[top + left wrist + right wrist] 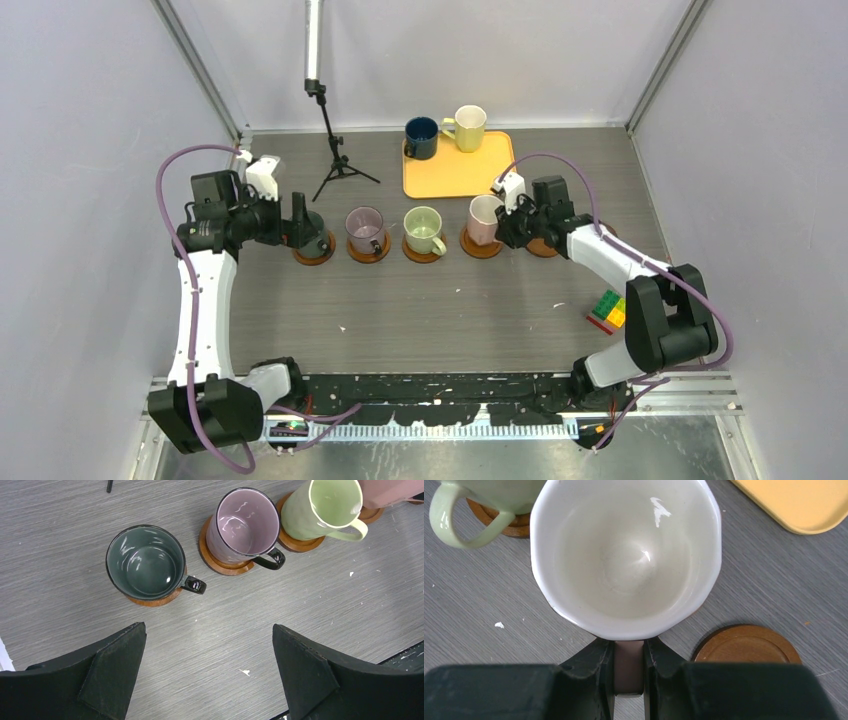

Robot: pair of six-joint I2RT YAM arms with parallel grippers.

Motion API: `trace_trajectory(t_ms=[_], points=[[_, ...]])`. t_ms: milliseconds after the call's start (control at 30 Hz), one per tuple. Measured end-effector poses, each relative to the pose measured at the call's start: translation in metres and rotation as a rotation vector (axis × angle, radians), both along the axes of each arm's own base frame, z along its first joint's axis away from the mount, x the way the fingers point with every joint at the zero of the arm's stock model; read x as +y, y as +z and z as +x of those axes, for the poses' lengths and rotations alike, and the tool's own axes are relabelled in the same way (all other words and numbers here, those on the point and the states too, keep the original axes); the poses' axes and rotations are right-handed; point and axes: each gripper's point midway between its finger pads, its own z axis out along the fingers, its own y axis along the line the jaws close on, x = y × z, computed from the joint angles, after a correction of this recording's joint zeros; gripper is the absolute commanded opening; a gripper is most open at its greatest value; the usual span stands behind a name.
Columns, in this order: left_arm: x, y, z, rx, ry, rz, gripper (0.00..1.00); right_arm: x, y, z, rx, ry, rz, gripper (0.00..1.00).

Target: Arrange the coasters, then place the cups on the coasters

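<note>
The worktop (240, 625) is matt grey with a fine wood-grain texture. The dark green cup (145, 562), mauve cup (245, 527) and light green cup (325, 505) are glazed ceramic, glossy enough to carry highlights. The pink cup (624, 555) is smooth gloss white inside. The bare coaster (748, 647) is smooth brown wood with a soft sheen. The tray (804, 502) looks like smooth, matt yellow-orange plastic. The left fingers (112, 675) are matt black and faintly rough.
</note>
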Motion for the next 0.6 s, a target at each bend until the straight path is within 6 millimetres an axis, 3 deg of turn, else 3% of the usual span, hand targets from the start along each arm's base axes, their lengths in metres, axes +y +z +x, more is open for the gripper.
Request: trace_trajectory(t_ms=[233, 300, 367, 500, 600], points=[[0.0022, -0.0028, 0.001, 0.017, 0.023, -0.002, 1.0, 0.0008, -0.0114, -0.0011, 0.029, 0.01, -0.008, 0.0], [0.0025, -0.0032, 0.0012, 0.019, 0.025, -0.002, 1.0, 0.0007, -0.0115, -0.0011, 0.028, 0.011, -0.009, 0.05], [0.0029, -0.0035, 0.0013, 0.02, 0.028, -0.001, 1.0, 0.0005, -0.0116, -0.0011, 0.027, 0.012, -0.011, 0.16], [0.0035, -0.0055, 0.0021, 0.027, 0.03, -0.001, 1.0, 0.0006, -0.0117, -0.0013, 0.027, 0.015, -0.012, 0.47], [0.004, -0.008, 0.0033, 0.037, 0.031, -0.001, 1.0, 0.0024, -0.0103, -0.0011, 0.021, 0.027, -0.006, 0.55]])
